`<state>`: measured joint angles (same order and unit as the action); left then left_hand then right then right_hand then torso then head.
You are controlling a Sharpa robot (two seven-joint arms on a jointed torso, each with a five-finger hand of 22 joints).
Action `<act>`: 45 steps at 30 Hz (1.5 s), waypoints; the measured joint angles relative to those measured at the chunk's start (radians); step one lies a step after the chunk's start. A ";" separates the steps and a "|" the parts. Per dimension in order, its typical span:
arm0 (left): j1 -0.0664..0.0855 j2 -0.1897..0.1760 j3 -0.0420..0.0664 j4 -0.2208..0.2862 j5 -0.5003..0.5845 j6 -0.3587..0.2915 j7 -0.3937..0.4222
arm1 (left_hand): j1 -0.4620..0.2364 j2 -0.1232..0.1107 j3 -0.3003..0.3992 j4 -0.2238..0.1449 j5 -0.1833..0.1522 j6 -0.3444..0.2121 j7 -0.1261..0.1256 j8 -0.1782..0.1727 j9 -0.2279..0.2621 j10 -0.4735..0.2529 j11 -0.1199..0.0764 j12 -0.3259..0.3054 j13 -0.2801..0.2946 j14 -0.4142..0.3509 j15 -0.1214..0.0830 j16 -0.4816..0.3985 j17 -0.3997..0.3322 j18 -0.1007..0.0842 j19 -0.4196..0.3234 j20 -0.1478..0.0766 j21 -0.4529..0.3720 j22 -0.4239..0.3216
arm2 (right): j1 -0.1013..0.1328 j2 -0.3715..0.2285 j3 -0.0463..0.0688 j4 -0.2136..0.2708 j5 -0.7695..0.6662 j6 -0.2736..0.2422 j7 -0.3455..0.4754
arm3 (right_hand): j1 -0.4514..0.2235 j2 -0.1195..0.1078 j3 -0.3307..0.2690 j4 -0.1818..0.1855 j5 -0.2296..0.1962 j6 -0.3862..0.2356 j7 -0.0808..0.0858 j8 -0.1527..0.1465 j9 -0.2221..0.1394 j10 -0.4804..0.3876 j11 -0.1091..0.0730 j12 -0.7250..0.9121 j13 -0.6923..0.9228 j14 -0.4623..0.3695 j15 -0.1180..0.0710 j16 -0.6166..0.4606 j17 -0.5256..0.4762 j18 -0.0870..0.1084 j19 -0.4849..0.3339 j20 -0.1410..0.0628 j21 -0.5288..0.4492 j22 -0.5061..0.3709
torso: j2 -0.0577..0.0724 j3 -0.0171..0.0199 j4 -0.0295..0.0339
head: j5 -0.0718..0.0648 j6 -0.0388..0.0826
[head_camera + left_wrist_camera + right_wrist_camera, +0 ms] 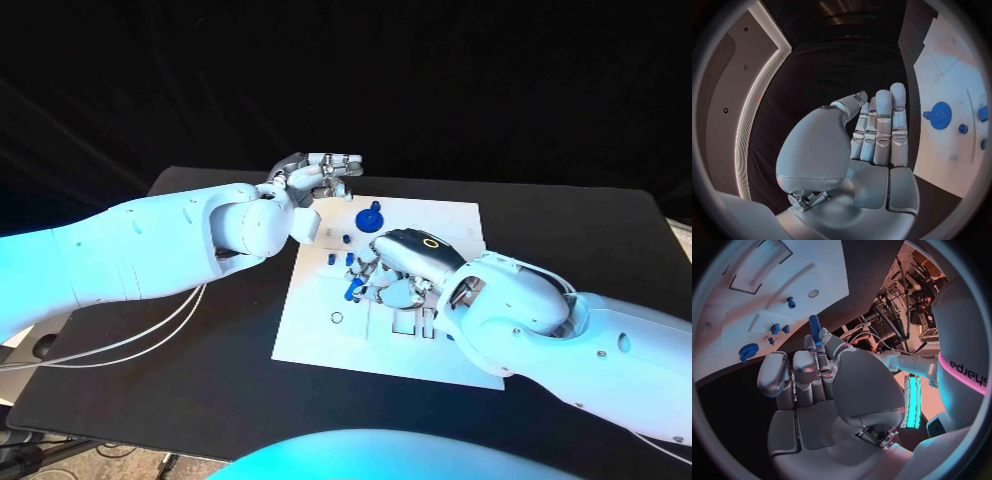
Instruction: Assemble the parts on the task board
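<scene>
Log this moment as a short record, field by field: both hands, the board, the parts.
left hand: raised at the far left corner of the board, holds nothing, fingers straight and side by side
right hand: over the middle of the board, grips a blue peg
task board: white plate flat on the black table
blue gear: lies on the far part of the board
other parts: small blue pieces near the right hand
progress: peg not yet seated
</scene>
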<state>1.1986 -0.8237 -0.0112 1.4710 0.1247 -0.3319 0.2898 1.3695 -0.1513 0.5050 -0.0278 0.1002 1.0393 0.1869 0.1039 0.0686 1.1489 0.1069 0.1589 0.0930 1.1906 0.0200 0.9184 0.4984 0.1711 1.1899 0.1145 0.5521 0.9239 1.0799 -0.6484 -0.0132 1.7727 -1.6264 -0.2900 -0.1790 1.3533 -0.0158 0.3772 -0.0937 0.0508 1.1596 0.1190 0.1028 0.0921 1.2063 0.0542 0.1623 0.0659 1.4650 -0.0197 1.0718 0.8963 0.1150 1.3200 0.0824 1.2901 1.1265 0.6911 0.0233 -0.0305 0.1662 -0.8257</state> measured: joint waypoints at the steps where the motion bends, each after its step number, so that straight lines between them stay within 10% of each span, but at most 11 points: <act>1: 0.000 0.001 0.000 0.000 0.000 0.000 0.000 | 0.000 0.000 0.000 0.000 0.000 0.000 0.000 0.000 0.000 0.000 0.000 0.000 0.000 0.000 0.000 0.000 0.000 0.000 0.000 0.000 0.000 0.000 | -0.006 0.008 -0.001 -0.004 0.000 0.000 0.002 | 0.000 0.000 0.000 0.000 0.000 0.000 0.000 0.000 0.000 0.000 0.000 0.000 0.000 0.000 0.000 0.000 0.000 0.000 0.000 0.000 0.000 0.000 | 0.000 0.0000 0.0000 | 0.002 -0.001; 17: 0.000 0.006 0.000 -0.001 0.000 0.004 0.000 | 0.000 0.000 0.000 0.000 0.000 0.000 0.000 0.000 0.000 0.000 0.000 0.000 0.000 0.000 0.000 0.000 0.000 0.000 0.000 0.000 0.000 0.000 | -0.063 0.099 -0.014 -0.105 -0.014 0.013 0.014 | 0.000 0.000 0.005 0.000 -0.001 -0.001 0.001 -0.005 -0.001 -0.001 0.003 -0.004 -0.001 0.000 0.000 0.000 0.000 0.000 0.000 0.000 0.000 -0.002 | 0.000 0.0003 -0.0008 | 0.013 -0.008; 45: 0.000 0.010 0.000 -0.003 0.000 0.009 -0.003 | 0.000 0.000 0.000 0.000 0.000 -0.002 -0.002 0.000 0.000 -0.004 0.004 0.004 0.000 0.000 0.000 0.000 -0.001 0.000 0.000 0.000 0.000 0.000 | -0.070 0.128 -0.017 -0.144 -0.080 0.074 -0.009 | 0.004 0.004 0.005 0.000 0.003 -0.006 0.002 -0.010 -0.001 -0.004 0.007 -0.009 0.000 0.000 0.000 0.000 -0.005 0.000 0.000 0.000 0.000 -0.006 | 0.000 0.0010 -0.0012 | 0.015 -0.017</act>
<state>1.1987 -0.8138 -0.0112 1.4682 0.1251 -0.3226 0.2865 1.3696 -0.1513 0.5050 -0.0278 0.1002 1.0378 0.1854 0.1039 0.0687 1.1453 0.1106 0.1627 0.0930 1.1906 0.0200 0.9184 0.4972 0.1711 1.1899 0.1145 0.5521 0.9241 1.0098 -0.5205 -0.0305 1.6285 -1.7062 -0.2164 -0.1876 1.3572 -0.0121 0.3823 -0.0938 0.0539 1.1539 0.1213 0.0928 0.0912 1.2022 0.0613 0.1531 0.0655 1.4650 -0.0197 1.0717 0.8912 0.1151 1.3199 0.0825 1.2901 1.1206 0.6908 0.0243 -0.0317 0.1817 -0.8428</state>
